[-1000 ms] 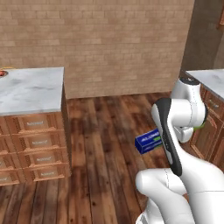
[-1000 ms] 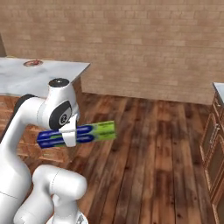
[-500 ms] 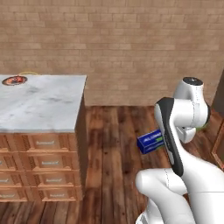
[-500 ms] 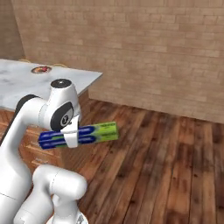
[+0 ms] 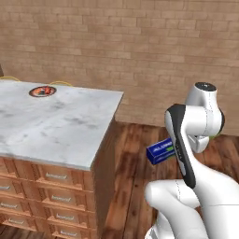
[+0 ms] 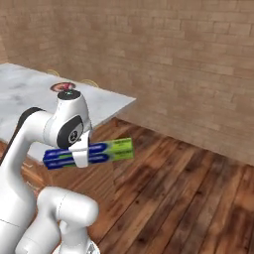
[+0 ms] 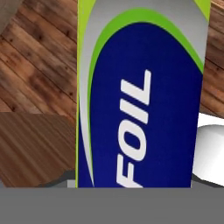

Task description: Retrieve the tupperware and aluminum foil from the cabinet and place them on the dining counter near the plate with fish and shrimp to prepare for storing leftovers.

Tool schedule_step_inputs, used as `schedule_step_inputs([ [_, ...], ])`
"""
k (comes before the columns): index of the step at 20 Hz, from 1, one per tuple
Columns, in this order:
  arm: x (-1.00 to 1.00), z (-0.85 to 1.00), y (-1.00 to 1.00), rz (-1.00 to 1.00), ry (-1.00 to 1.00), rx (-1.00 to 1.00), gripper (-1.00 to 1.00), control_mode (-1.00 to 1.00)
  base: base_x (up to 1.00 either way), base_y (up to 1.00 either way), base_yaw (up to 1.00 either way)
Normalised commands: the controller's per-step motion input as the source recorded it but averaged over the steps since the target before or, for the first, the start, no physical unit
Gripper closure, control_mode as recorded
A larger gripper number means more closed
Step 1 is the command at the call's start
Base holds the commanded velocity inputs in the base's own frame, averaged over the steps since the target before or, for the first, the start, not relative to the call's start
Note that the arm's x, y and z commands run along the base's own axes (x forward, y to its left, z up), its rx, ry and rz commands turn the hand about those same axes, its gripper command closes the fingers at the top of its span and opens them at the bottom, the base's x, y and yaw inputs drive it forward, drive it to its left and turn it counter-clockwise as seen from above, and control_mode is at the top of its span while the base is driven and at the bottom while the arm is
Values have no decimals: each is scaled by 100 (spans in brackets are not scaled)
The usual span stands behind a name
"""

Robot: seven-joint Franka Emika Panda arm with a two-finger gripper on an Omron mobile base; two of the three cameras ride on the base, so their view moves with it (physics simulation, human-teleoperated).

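The aluminum foil box point(image 6: 89, 153) is carried crosswise in the claw point(image 6: 82, 155), clear of the wooden floor point(image 6: 188, 188) and level with the upper drawers of the desk point(image 5: 60, 126). The jaws are clamped across the box's narrow width near its middle, which in my judgement keeps the long box balanced during transport. The box lies roughly horizontal, its green end pointing away from the desk. The plate with fish and shrimp point(image 5: 42, 91) sits toward the far side of the desk, well apart from the box, so the delivery step is judged unfinished. In the left base view the arm covers most of the box, leaving one blue end exposed. In the hand view the box face reading "FOIL" hides the fingertips, so contact cannot be checked there. The food on the plate is too small to distinguish.
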Motion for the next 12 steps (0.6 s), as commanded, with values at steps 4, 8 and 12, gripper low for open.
schedule_step_inputs([
  [4,0,0,0,0,0,0,100,100,100,-36,40],
  [8,0,0,0,0,0,0,100,100,100,-69,34],
  [12,0,0,0,0,0,0,100,100,100,-88,30],
])
